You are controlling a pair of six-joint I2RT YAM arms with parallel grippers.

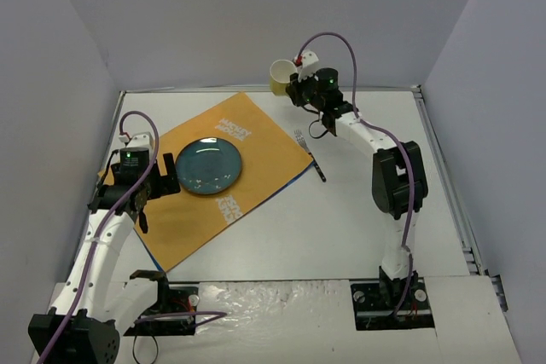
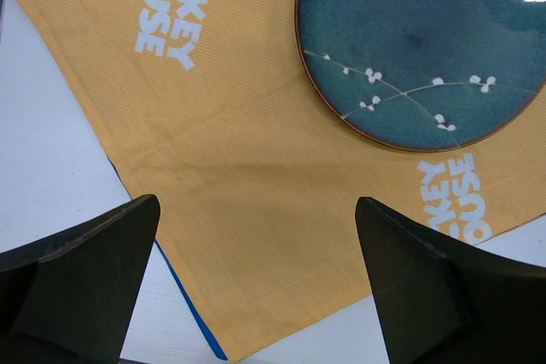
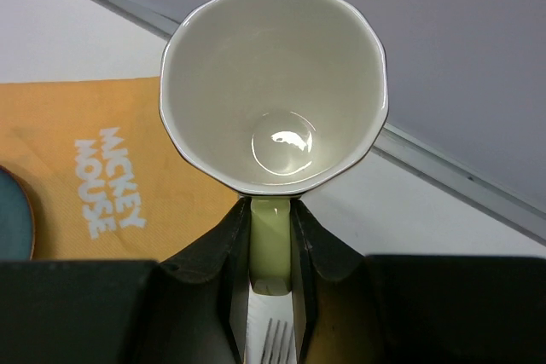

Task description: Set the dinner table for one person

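Left gripper spread, empty, over orange cloth placemat on large white dinner table under both arms. Right gripper pinches pale-yellow ceramic mug by handle only — could swivel, drop onto metal fork. Right wrist view alone shows mug empty; top view alone, whole round blue plate.

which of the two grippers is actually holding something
The right gripper: it is shut on the handle of the yellow mug. The left gripper hangs open and empty above the orange placemat.
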